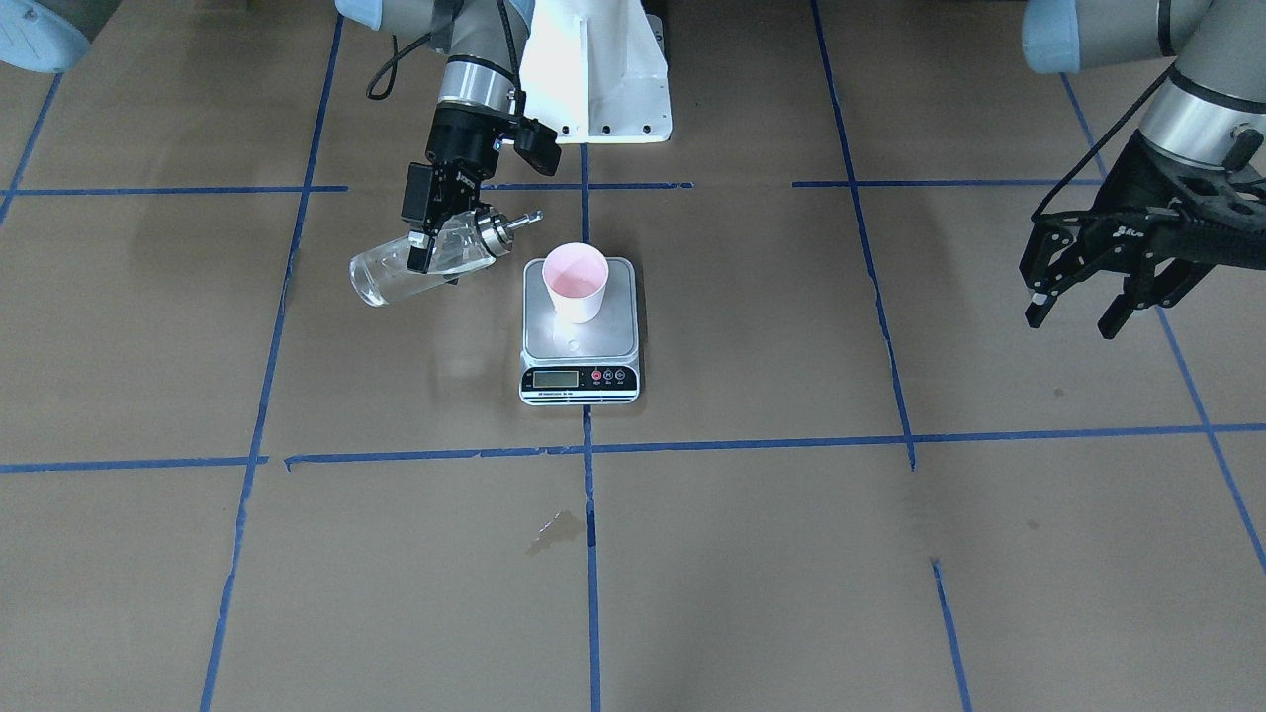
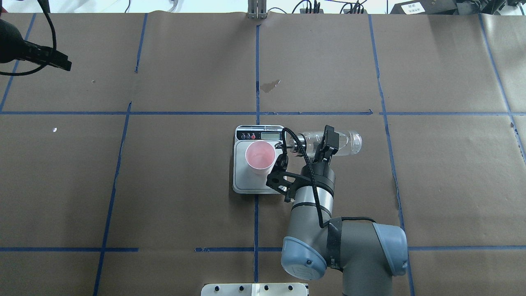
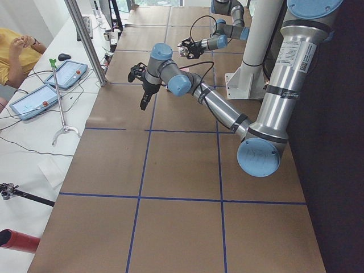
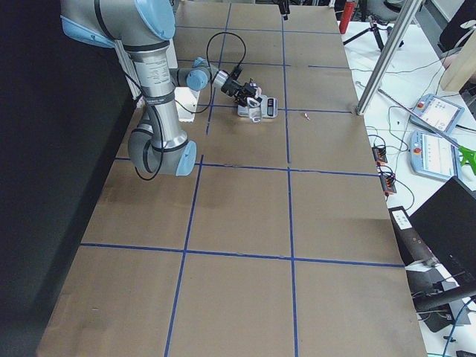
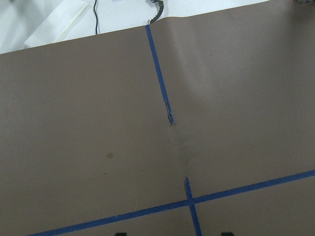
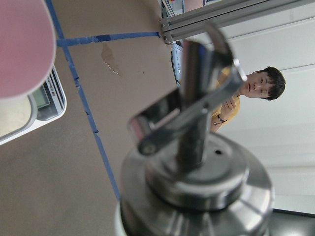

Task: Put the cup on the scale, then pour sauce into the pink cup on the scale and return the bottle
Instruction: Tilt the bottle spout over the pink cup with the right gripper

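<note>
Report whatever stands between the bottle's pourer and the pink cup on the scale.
Nothing visible does. The right end effector holds the bottle tipped almost level, its pourer aimed at the cup on the scale, with only open air across the gap.

Brown table (image 1: 771,574), blue tape grid (image 1: 592,593), small stain (image 1: 556,529).

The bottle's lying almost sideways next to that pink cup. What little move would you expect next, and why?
Probably the right claw nudges the glass bottle toward the pink cup on the kitchen scale: its metal spout points at the cup but seems to stop short of the rim.
</note>
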